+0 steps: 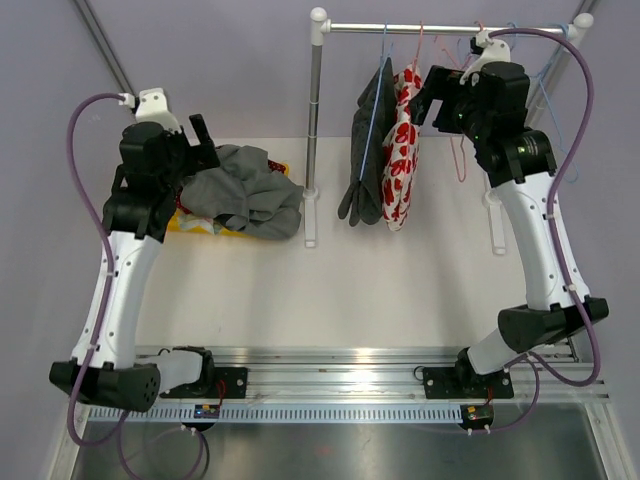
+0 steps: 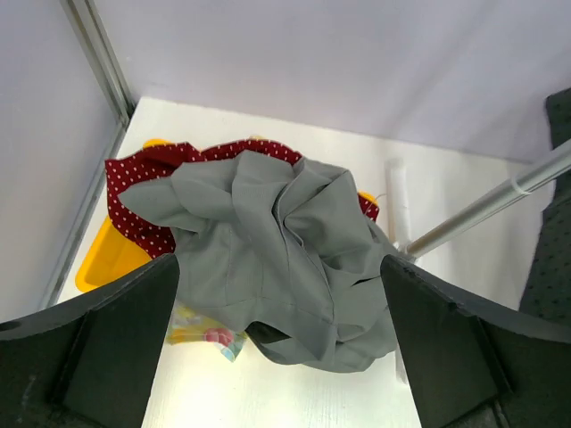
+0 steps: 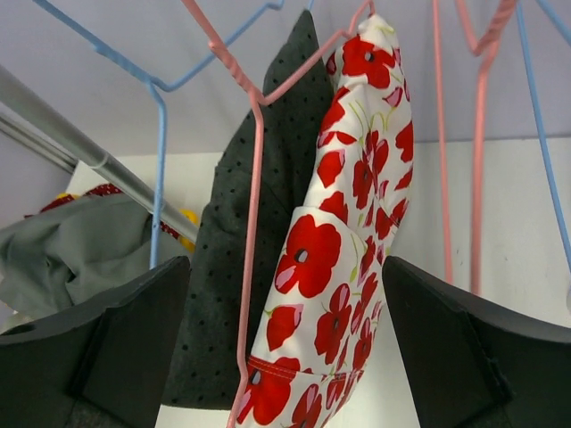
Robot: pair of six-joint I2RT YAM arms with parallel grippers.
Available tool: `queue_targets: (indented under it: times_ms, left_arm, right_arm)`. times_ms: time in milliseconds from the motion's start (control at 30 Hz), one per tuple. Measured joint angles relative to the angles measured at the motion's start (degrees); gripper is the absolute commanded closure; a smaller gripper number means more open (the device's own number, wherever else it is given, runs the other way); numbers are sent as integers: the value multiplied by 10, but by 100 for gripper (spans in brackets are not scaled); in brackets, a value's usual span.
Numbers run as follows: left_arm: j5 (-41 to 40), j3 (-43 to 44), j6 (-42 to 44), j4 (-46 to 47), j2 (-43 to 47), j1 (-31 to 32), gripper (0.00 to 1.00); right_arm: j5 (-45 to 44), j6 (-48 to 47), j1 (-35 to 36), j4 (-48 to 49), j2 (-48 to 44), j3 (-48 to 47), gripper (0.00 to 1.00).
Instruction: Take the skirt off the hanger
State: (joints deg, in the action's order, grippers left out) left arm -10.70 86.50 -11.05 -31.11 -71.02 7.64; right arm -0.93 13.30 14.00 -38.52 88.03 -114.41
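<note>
Light, soft, likely slippery, the poppy-print skirt (image 3: 357, 178) hangs limp from a pink hanger (image 3: 253, 178) on the rail (image 1: 440, 27), facing the right gripper (image 3: 285, 263), jaws apart — best pinched at a gathered fold near its top — the left gripper (image 2: 278, 259) likewise gapes.

Plain pale lilac wall (image 1: 240, 60) across 12 o'clock. Matte white tabletop (image 1: 330, 290) at centre, evenly lit, shadows soft. Ribbed aluminium rail (image 1: 350, 365) along 6 o'clock, with a brushed steel sheet (image 1: 350, 455) beyond it. Grey metal frame strut (image 1: 105, 45) slants at 11 o'clock. Chrome garment rack with white joints (image 1: 315, 110) stands at 12 o'clock.
</note>
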Motion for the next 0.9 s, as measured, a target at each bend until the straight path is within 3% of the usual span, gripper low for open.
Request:
queue_targets:
  times_ms: [167,267,333,400,433,533,567,900]
  left_arm:
    - [14,-47,-15,-1,75,0,1]
    - [28,-105,-28,-3,118,0,1]
    - [33,-137,-32,-7,141,0,1]
    - [36,-155,-34,-11,155,0,1]
    - [37,-162,-36,-15,162,0,1]
    - [42,-181,-39,-18,175,0,1]
    - [43,-189,-40,-19,179,0,1]
    - [72,-210,-47,-26,214,9,1]
  right_arm:
    - [-26,-2,17,-18,43,-27,8]
    - [-36,-3,26,-17,57,-28,19]
    - [-45,-4,34,-16,68,-28,40]
    - [-54,-5,42,-14,82,-28,51]
    - [-57,-5,45,-14,92,-28,65]
    - [-66,-7,49,-13,120,-36,95]
    - [-70,-8,50,-13,129,-38,100]
    - [-106,-13,51,-51,140,-79,100]
